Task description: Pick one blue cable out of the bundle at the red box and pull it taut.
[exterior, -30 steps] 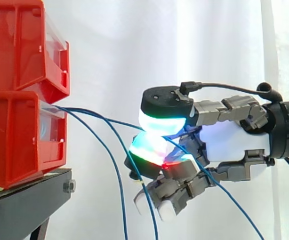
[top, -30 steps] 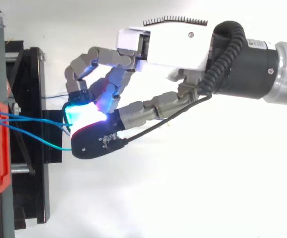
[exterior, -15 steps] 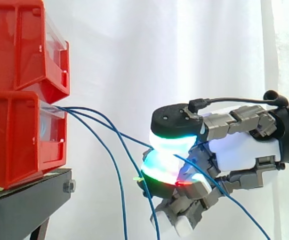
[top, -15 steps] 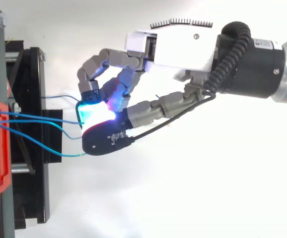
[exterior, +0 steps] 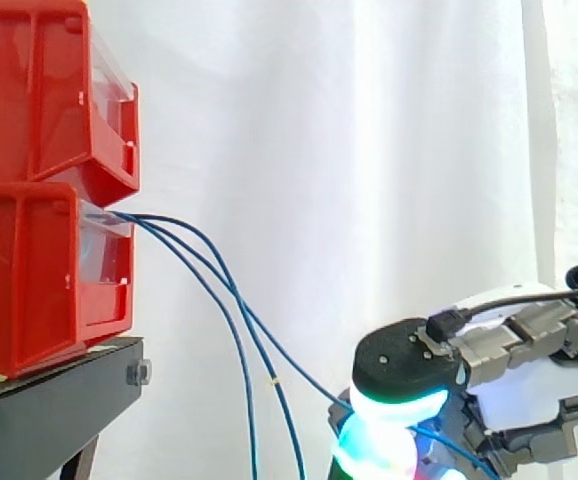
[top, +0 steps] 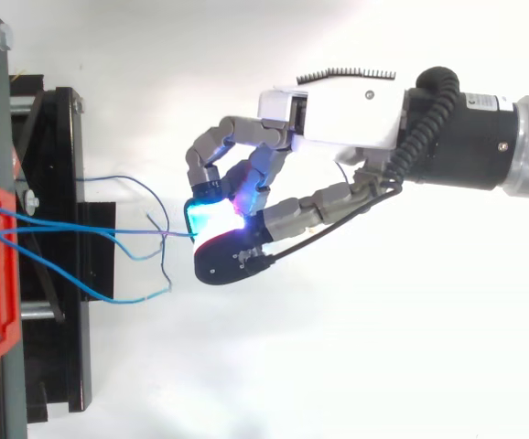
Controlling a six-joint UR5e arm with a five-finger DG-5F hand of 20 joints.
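Several thin blue cables come out of the lower red box [exterior: 39, 270] and droop to the right. In the top view my hand [top: 338, 101] is off to the right of the box, with its glowing fingertips [top: 211, 219] pinched on one blue cable [top: 136, 232]. That cable runs almost straight from the box front to the pinch. Two other blue cables [top: 109, 297] curl loose beside it, their ends free. In the side view my hand [exterior: 529, 385] sits low at the right, and the held cable slopes down to it.
A second red box [exterior: 39, 90] is stacked on the lower one. Both rest on a black stand [exterior: 49, 400] at the left. A white curtain hangs behind.
My hand has moved away from the boxes and lower, keeping its pinch. The held cable has straightened, and the other cables have dropped free of the fingers.
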